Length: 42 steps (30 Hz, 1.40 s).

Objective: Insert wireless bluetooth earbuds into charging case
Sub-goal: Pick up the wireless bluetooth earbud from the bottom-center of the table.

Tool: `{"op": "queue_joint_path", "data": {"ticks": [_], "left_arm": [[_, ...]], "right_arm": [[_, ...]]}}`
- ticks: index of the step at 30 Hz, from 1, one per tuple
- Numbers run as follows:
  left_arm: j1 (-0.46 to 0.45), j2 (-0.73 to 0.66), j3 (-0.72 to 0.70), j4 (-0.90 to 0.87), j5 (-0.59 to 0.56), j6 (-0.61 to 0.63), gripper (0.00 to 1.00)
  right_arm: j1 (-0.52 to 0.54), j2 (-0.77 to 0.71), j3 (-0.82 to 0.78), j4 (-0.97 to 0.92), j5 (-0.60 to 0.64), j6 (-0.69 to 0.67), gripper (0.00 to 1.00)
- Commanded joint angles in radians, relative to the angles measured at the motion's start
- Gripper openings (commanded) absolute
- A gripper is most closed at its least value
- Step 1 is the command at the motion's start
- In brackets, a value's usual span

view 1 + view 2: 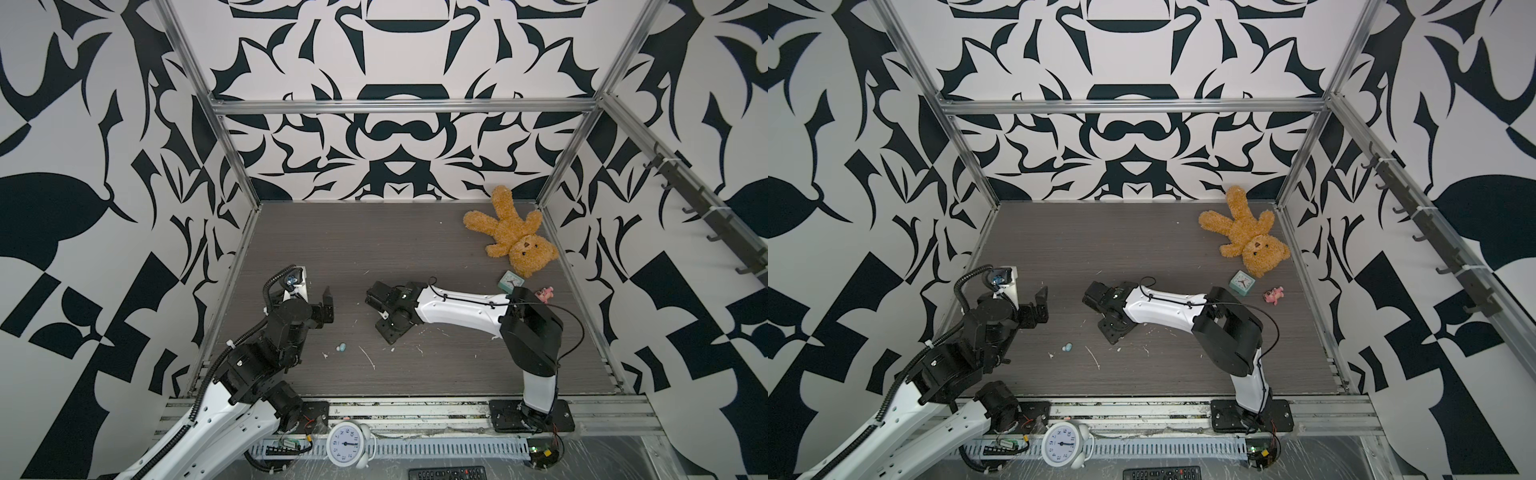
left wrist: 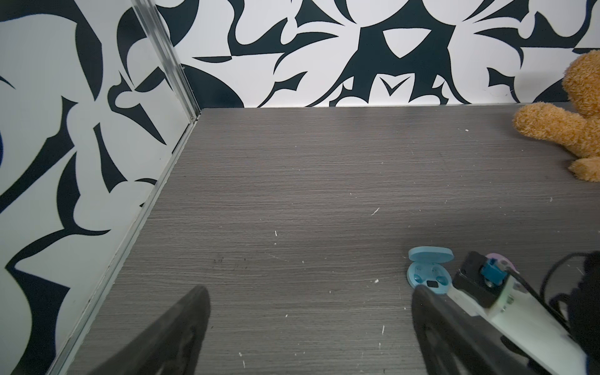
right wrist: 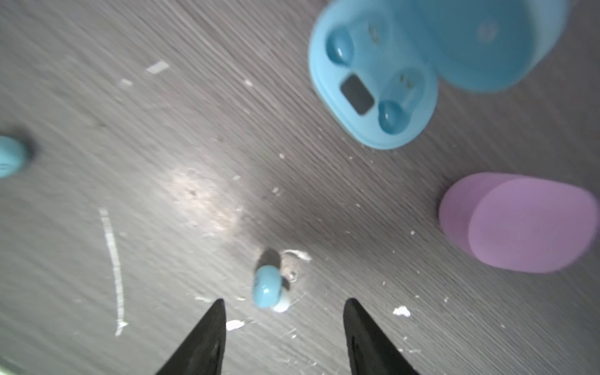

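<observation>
In the right wrist view the blue charging case (image 3: 373,84) lies open, lid tipped back, both sockets empty. A closed pink case (image 3: 522,224) sits beside it. One pale blue earbud (image 3: 268,287) rests on the table just past my right gripper (image 3: 285,305), which is open with nothing between its fingers. A second blue earbud (image 3: 9,160) lies farther off and shows in both top views (image 1: 342,347) (image 1: 1066,347). My left gripper (image 2: 310,302) is wide open and empty over bare table, with the blue case (image 2: 428,272) beyond one finger. The right arm (image 1: 453,307) hides both cases from above.
A brown teddy bear (image 1: 509,235) lies at the back right, with a small teal clock (image 1: 512,283) and a pink toy (image 1: 545,294) near it. White scraps (image 1: 368,357) litter the table. A white alarm clock (image 1: 345,444) stands on the front rail.
</observation>
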Motion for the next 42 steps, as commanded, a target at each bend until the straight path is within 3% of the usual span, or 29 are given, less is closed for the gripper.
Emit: {"op": "queue_joint_path", "data": {"ticks": [1, 3, 15, 42], "left_arm": [[0.005, -0.01, -0.013, 0.014, -0.007, -0.005, 0.99], [0.005, -0.013, -0.013, 0.012, -0.006, -0.004, 0.99], [0.005, -0.025, -0.013, 0.008, -0.007, -0.007, 0.99], [0.007, -0.013, -0.014, 0.01, -0.009, -0.005, 0.99]], "right_arm": [[0.058, -0.029, 0.048, -0.049, 0.086, 0.07, 0.59], [0.075, -0.01, 0.065, -0.076, 0.144, 0.107, 0.55], [0.103, 0.074, 0.121, -0.135, 0.217, 0.169, 0.39], [0.106, 0.133, 0.132, -0.142, 0.212, 0.187, 0.29]]}}
